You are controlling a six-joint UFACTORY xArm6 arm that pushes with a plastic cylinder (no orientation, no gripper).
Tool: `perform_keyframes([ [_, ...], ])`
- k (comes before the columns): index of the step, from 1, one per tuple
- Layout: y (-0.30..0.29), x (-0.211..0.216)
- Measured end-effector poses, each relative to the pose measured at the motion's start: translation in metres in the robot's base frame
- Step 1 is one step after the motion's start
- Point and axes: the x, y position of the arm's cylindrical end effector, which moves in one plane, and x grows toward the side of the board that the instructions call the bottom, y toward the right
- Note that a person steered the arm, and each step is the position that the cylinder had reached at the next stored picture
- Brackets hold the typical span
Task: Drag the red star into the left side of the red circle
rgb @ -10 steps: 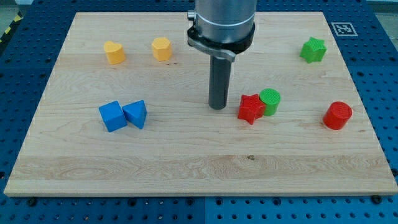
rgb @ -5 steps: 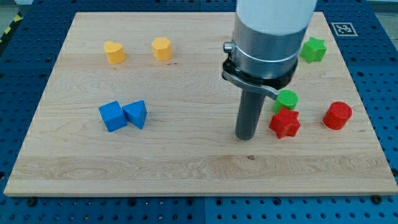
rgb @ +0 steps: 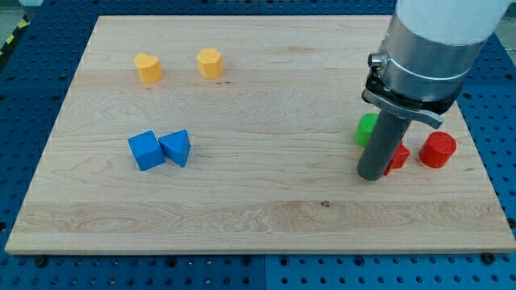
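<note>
Contact looks made: my tip (rgb: 372, 176), a bare rod gripping nothing, presses the red star (rgb: 397, 157) on its left side, with the red circle (rgb: 438, 150) just beyond, along that same line.

Light wooden counter (rgb: 242, 201) seen on blue perforated base (rgb: 500, 97). Yellow heart-shaped block (rgb: 147, 68) and yellow hexagonal block (rgb: 209, 63) placed near view's top left, close together but apart. Blue cube block (rgb: 145, 151) and blue triangular block (rgb: 176, 147) set side by side at view's left, touching. Green cylinder block (rgb: 366, 129) found at view's right, partly hidden. Black-and-white marker tag (rgb: 442, 36) noted at counter's top right corner.
</note>
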Motion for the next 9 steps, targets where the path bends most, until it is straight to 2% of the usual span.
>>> perform_keyframes([
  [1, -0.024, -0.003],
  [3, -0.023, -0.033],
  [5, 0.014, -0.031],
  [7, -0.008, 0.007],
  [8, 0.017, 0.01],
  [9, 0.036, -0.008],
])
